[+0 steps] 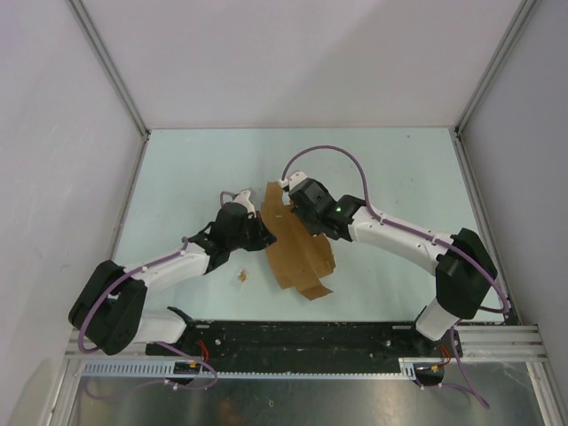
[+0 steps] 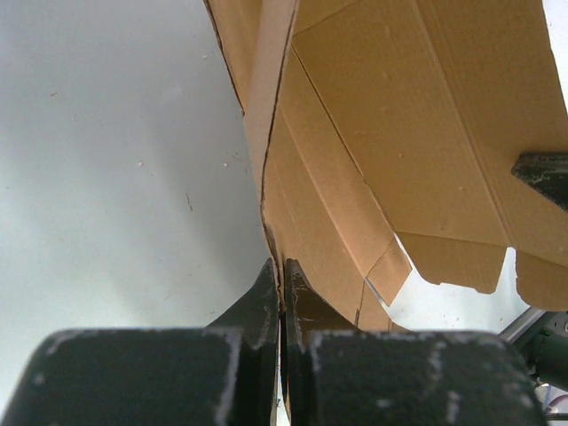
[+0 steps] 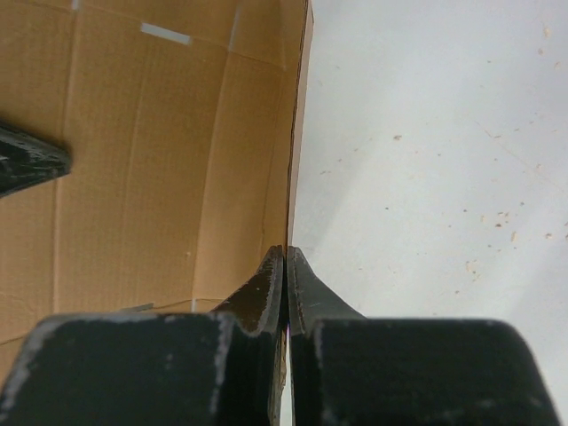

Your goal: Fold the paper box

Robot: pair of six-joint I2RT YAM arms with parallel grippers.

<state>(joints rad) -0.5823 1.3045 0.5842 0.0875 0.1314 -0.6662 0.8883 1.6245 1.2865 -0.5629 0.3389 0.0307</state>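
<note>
1. Starting big: pale greenish table [image 1: 399,177] with white walls around it, both arms reaching in from the near edge
2. paper box [image 1: 297,253] sits about mid-table between the two arms. It's plain brown cardboard, mostly an open sheet with creases and flaps, sides lifted off the surface, one flap pointing back toward the arm bases
3. left gripper [image 2: 282,275] is on the sheet's left edge, fingers pinched right together with the cardboard edge running in between them
4. right gripper [image 3: 286,257] does the same on the far right edge, clamped tight on the cardboard
5. tiny brown scrap [image 1: 240,277] lies on the table just left of the sheet, not touching it
</note>
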